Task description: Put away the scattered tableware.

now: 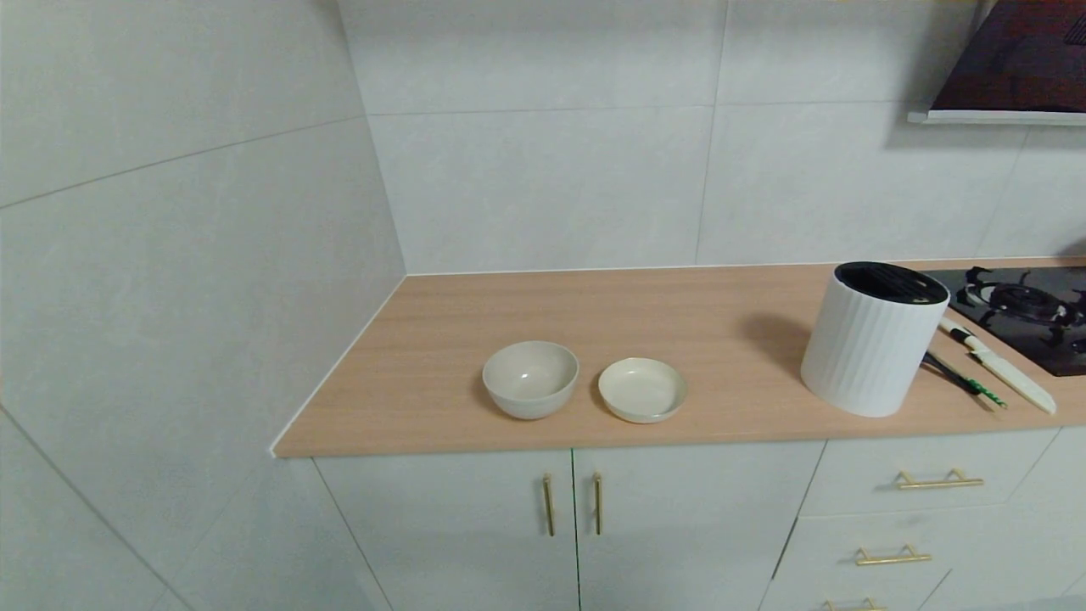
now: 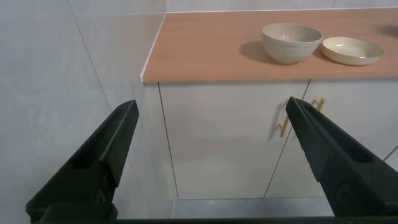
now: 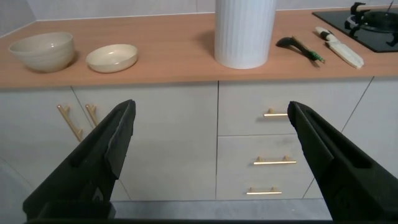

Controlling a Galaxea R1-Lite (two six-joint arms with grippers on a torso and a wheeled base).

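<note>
A deep beige bowl [image 1: 530, 378] [image 2: 291, 42] [image 3: 42, 50] and a shallow cream dish [image 1: 642, 389] [image 2: 352, 50] [image 3: 112, 57] sit side by side near the front of the wooden counter [image 1: 679, 314]. A white ribbed holder [image 1: 874, 339] [image 3: 244, 31] stands to their right. Beside it lie a white-bladed knife [image 1: 1001, 367] [image 3: 339, 47] and a dark utensil with a green tip [image 1: 963, 380] [image 3: 300, 48]. My left gripper [image 2: 211, 130] is open, low in front of the cabinet. My right gripper [image 3: 211, 134] is open too, facing the drawers.
A tiled wall [image 1: 170, 255] closes the counter's left end. A gas hob [image 1: 1027, 310] [image 3: 364, 22] lies at the far right under a hood [image 1: 1010, 68]. Cabinet doors [image 1: 573, 505] and drawers with gold handles [image 1: 937, 481] are below the counter.
</note>
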